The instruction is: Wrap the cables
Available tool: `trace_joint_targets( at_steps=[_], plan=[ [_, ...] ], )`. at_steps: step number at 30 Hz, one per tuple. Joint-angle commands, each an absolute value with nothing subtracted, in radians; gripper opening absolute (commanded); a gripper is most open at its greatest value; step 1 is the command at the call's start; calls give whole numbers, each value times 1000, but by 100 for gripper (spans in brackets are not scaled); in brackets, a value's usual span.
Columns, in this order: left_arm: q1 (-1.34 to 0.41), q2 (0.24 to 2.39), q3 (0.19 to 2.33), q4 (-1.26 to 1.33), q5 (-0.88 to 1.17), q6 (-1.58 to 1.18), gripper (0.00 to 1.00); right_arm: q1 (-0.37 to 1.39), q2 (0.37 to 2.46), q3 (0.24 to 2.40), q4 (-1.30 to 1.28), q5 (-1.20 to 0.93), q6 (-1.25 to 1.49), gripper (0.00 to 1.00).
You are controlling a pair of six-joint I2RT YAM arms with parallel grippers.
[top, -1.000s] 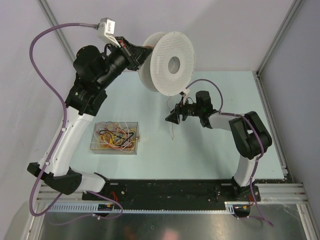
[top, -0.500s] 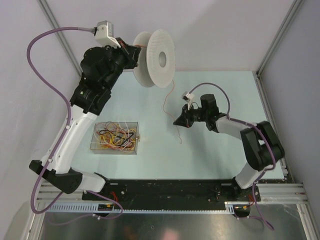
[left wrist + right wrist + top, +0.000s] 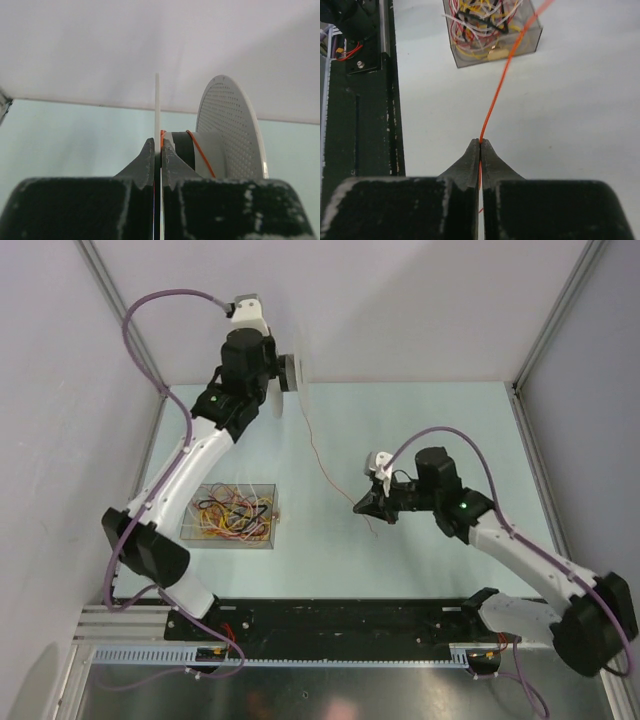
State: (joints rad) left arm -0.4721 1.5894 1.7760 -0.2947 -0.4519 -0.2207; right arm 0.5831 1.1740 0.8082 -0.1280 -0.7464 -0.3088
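My left gripper (image 3: 158, 142) is shut on the thin near flange of the white perforated spool (image 3: 230, 125), held up at the back left of the table. One orange cable (image 3: 200, 152) crosses the spool's hub. It runs in a loose curve (image 3: 325, 465) down to my right gripper (image 3: 360, 505), mid-table. In the right wrist view that gripper (image 3: 480, 142) is shut on the orange cable (image 3: 497, 95), with a short tail hanging below the fingers. The other cables lie tangled in a clear box (image 3: 230, 515).
The clear box (image 3: 490, 30) of yellow, red, white and black wires stands left of centre on the pale green table (image 3: 440, 420). A black base rail (image 3: 340, 615) runs along the near edge. Grey walls close in the back and sides.
The left arm has swung the spool back and turned it edge-on to the top camera. The right gripper has closed on the orange cable.
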Motion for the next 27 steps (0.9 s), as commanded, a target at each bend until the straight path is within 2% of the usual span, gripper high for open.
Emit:
trace_joint_targets(
  at_steps=[1, 13, 27],
  plan=[
    [-457, 1624, 1775, -190, -516, -163, 0, 613, 1042, 873, -219, -663, -467, 0],
    [-470, 1676, 1617, -188, -365, -127, 0, 630, 981, 1048, -27, -380, -516, 0],
    [-510, 1620, 1441, -167, -238, -35, 0, 632, 1072, 1151, 314, -232, -730, 0]
  ],
)
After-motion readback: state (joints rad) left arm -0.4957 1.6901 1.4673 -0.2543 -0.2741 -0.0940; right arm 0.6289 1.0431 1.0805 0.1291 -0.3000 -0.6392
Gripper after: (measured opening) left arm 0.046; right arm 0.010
